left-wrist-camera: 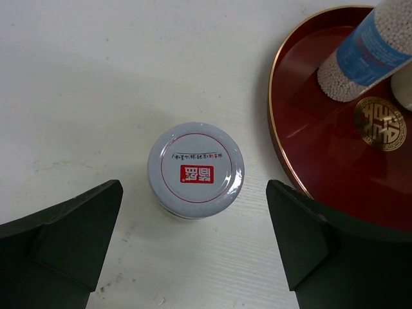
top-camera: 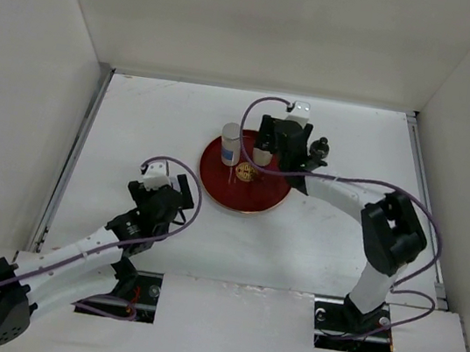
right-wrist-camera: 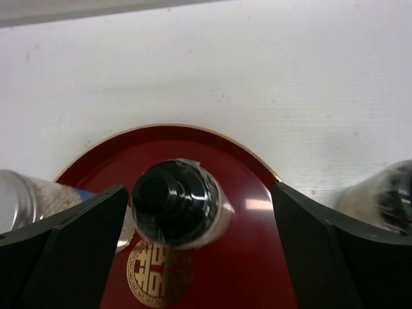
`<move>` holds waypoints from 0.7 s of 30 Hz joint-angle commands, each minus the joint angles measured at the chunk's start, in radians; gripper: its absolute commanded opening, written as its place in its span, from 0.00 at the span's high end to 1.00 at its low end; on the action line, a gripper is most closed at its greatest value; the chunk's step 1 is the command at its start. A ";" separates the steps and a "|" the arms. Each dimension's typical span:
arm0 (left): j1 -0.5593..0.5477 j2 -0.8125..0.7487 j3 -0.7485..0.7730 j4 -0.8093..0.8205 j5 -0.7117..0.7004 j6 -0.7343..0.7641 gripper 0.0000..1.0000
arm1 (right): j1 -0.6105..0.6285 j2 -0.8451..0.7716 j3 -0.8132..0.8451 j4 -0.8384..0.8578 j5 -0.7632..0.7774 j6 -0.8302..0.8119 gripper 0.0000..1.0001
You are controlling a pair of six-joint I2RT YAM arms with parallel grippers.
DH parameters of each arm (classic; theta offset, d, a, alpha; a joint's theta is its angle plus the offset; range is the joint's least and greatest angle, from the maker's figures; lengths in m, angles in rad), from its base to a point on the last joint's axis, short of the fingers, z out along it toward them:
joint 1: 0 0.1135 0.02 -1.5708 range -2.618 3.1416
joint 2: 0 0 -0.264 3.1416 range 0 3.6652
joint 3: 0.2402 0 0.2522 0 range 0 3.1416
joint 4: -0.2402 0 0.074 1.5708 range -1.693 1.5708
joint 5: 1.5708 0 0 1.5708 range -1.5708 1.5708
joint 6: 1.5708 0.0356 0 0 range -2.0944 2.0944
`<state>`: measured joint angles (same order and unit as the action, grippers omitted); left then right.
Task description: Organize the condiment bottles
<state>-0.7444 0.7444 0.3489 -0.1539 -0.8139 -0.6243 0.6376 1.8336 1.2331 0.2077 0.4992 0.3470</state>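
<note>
A short jar with a grey lid and a red label (left-wrist-camera: pixel 196 170) stands on the white table just left of the round red tray (left-wrist-camera: pixel 309 154). My left gripper (left-wrist-camera: pixel 193 193) hangs open over it, one finger on each side, touching nothing. On the tray stands a tall white cylinder with a blue label (left-wrist-camera: pixel 360 55). Beside that cylinder is a pale stubby bottle with a dark cap (right-wrist-camera: pixel 175 201), upright near the gold emblem. My right gripper (right-wrist-camera: pixel 199 190) is open around it, with the left finger the closer one. A second dark-capped bottle (right-wrist-camera: pixel 386 199) stands on the table right of the tray.
White walls enclose the table on the left, back and right. From above, the tray (top-camera: pixel 254 198) sits mid-table with the right gripper (top-camera: pixel 270 150) over its far side. The left gripper (top-camera: pixel 170 195) is near the tray's left rim. Purple cables loop over both arms.
</note>
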 commanded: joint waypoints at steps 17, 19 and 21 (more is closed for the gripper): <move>0.063 0.339 0.088 0.307 -0.011 0.081 0.58 | -0.049 -0.608 -0.368 0.108 -0.034 -0.008 0.00; 0.046 0.316 0.123 0.301 -0.018 0.098 0.68 | -0.057 -0.638 -0.394 0.113 -0.028 -0.017 0.00; 0.012 0.282 0.171 0.294 -0.027 0.127 0.72 | -0.083 -0.672 -0.423 0.113 -0.034 -0.005 0.00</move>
<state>-0.6994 1.0870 0.4030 0.0372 -0.8047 -0.5446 0.5800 1.2205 0.8299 0.2737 0.4839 0.3359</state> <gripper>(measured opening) 0.613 0.999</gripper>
